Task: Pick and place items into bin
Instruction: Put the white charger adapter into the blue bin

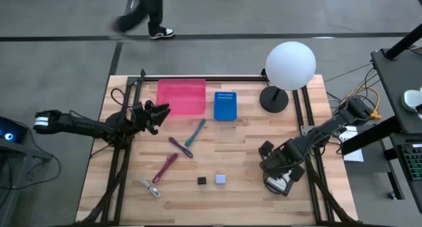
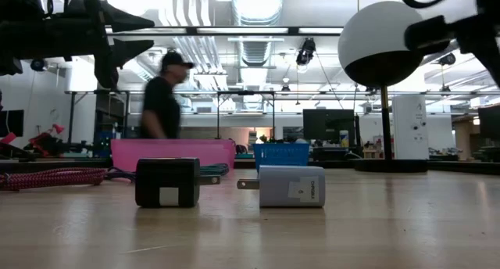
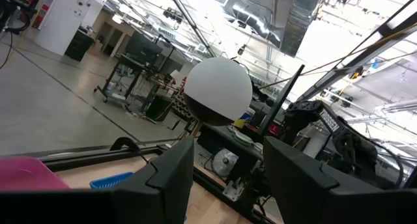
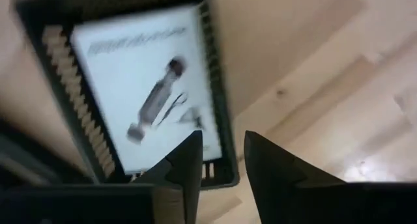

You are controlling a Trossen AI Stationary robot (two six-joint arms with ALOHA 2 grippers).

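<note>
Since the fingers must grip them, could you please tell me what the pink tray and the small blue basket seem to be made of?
The shallow pink rectangular tray looks like smooth, matte moulded plastic: even colour, rounded rim. The small blue rectangular basket also looks plastic, with slotted, grid-like walls visible in the low view. Neither shows metallic shine, though the look alone cannot confirm it.

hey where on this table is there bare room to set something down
Bare wood lies along the near edge, below the silvery clip and two cubes, and between the blue basket and the right gripper. It is crowded around the bundled cables beside the pink bin.
</note>
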